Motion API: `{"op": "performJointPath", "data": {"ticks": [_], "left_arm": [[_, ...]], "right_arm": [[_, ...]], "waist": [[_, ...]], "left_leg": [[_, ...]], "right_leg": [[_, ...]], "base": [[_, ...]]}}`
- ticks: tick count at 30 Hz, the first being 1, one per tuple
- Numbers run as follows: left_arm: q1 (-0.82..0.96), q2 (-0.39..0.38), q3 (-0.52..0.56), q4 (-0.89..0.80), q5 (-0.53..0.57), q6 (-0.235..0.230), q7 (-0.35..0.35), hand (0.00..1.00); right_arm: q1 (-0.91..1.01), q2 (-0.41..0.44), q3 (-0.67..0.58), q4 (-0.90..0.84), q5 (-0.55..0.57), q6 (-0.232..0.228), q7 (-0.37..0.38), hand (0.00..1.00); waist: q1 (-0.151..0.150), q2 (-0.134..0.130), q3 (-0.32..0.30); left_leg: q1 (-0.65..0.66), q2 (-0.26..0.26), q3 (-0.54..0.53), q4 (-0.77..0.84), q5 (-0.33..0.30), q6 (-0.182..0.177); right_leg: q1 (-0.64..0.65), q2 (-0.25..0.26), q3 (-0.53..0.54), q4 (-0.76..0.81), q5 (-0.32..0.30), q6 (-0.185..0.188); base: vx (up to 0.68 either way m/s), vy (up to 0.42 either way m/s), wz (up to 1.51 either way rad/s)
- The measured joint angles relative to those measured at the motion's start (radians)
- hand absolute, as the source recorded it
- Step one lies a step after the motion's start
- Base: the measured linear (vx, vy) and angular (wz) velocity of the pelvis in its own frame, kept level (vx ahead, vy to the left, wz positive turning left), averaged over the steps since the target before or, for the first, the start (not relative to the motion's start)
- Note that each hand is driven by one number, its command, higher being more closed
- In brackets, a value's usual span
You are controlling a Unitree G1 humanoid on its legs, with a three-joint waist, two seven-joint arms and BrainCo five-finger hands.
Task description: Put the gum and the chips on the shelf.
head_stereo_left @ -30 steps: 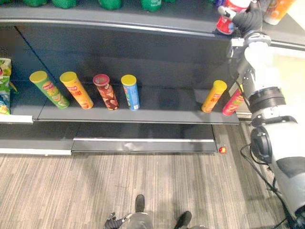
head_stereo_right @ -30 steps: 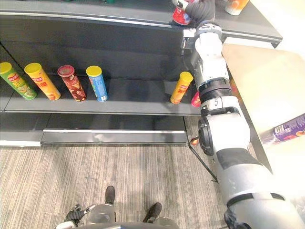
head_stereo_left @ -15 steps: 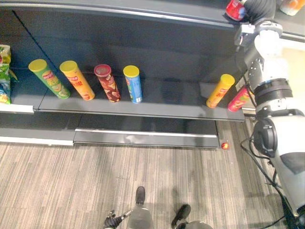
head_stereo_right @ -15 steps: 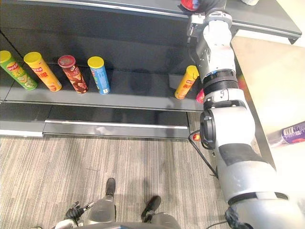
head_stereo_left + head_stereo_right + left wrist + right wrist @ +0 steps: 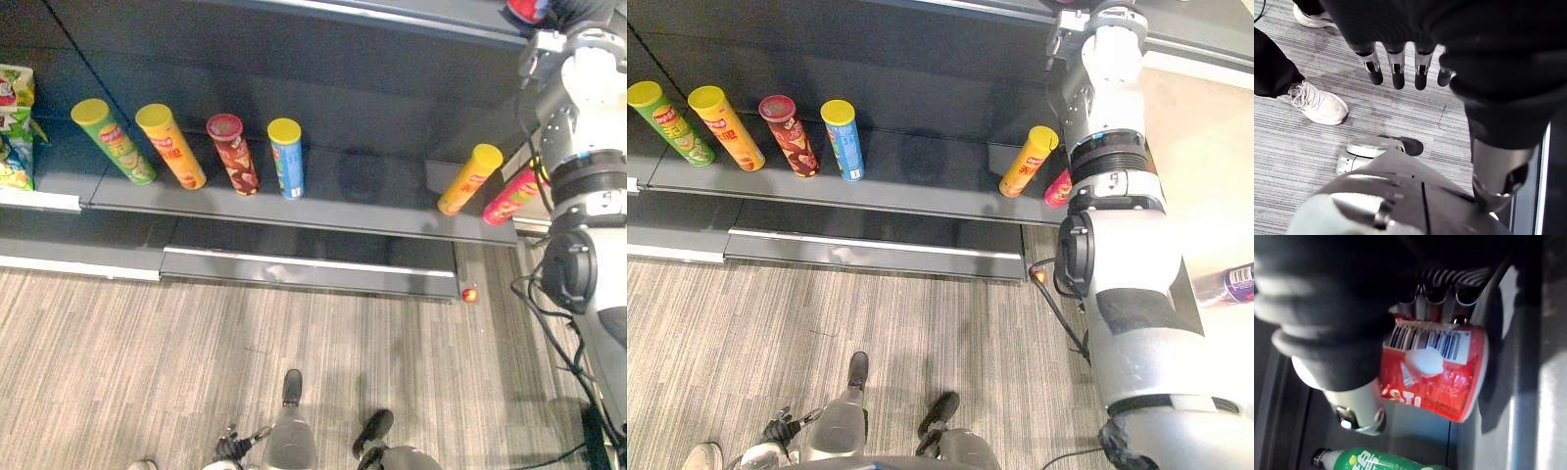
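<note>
Right hand [image 5: 1347, 328] curls round a red chips can [image 5: 1435, 377] at the top shelf [image 5: 421, 12]. Left hand [image 5: 1397, 68] hangs over the floor [image 5: 1298, 152], fingers loose and straight.

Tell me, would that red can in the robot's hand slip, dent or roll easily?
The red can looks like a snack tube, so it is probably light and might dent under a hard squeeze. Its glossy label may be slick, though the right hand curls round it. Being round, it would likely roll if laid down.
</note>
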Motion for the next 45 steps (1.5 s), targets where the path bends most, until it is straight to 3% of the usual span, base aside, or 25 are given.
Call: {"op": "performJointPath", "data": {"ticks": [2,3,24,26,32,36,40,45], "left_arm": [[0.0,0.001,-0.004,0.0,0.0,0.0,0.0,0.0],[0.0,0.001,-0.005,0.0,0.0,0.0,0.0,0.0],[-0.001,0.002,-0.015,0.001,0.002,-0.001,0.005,0.0],[-0.001,0.001,-0.014,0.001,0.004,0.0,0.005,0.0],[0.001,-0.001,-0.01,0.0,0.006,0.002,0.005,0.0],[-0.011,-0.002,-0.01,-0.005,0.009,0.002,0.006,0.0],[-0.009,-0.004,-0.002,-0.002,0.012,0.004,0.006,0.0],[-0.009,-0.007,0.006,-0.001,0.053,0.011,0.01,0.0]], "right_arm": [[-0.004,-0.015,-0.001,0.012,-0.025,-0.007,-0.001,1.0],[-0.005,-0.019,-0.001,0.021,-0.033,-0.008,-0.001,0.0],[-0.018,-0.025,-0.013,0.027,-0.032,-0.015,-0.005,0.0],[-0.001,-0.019,-0.005,0.004,-0.032,-0.013,-0.011,0.0],[0.039,0.006,0.002,-0.059,-0.032,0.004,-0.064,0.0],[0.094,0.029,0.002,-0.156,-0.036,0.033,-0.116,0.0],[0.119,0.061,0.003,-0.266,-0.064,0.034,-0.128,0.0],[0.273,0.16,0.071,-0.7,-0.09,0.018,-0.131,0.0]], "waist": [[0.002,0.0,0.0],[0.003,0.001,0.001],[0.006,0.008,0.011],[0.015,0.009,0.011],[0.006,0.009,0.011],[-0.002,0.009,0.01],[-0.002,0.009,0.01],[-0.028,0.006,-0.003]], "left_leg": [[-0.004,-0.002,-0.002,0.0,0.001,0.001],[-0.005,-0.003,-0.002,0.0,0.001,0.002],[0.001,-0.002,0.009,0.001,0.003,0.004],[0.015,0.0,0.029,0.002,0.003,0.004],[0.039,0.004,0.053,0.006,0.003,0.003],[0.053,0.011,0.057,0.006,0.001,0.001],[0.068,0.018,0.079,0.006,-0.001,-0.001],[0.09,0.025,0.103,0.006,-0.005,-0.007]], "right_leg": [[-0.004,-0.003,-0.002,0.003,0.0,0.0],[-0.005,-0.004,-0.003,0.004,0.0,0.0],[-0.008,-0.007,0.008,0.01,0.0,0.0],[-0.006,-0.008,0.028,0.012,0.0,0.0],[0.006,-0.005,0.048,0.011,0.001,-0.001],[0.018,0.002,0.053,0.006,0.001,-0.001],[0.023,0.008,0.072,0.003,0.005,-0.006],[0.037,0.014,0.09,-0.006,0.009,-0.009]], "base": [[0.03,0.03,0.05],[0.03,0.034,0.02],[0.03,0.011,-0.02],[0.04,0.009,-0.21],[0.04,0.008,-0.1],[0.03,0.001,-0.05],[0.03,-0.002,-0.15],[0.04,0.0,-0.11]]}}
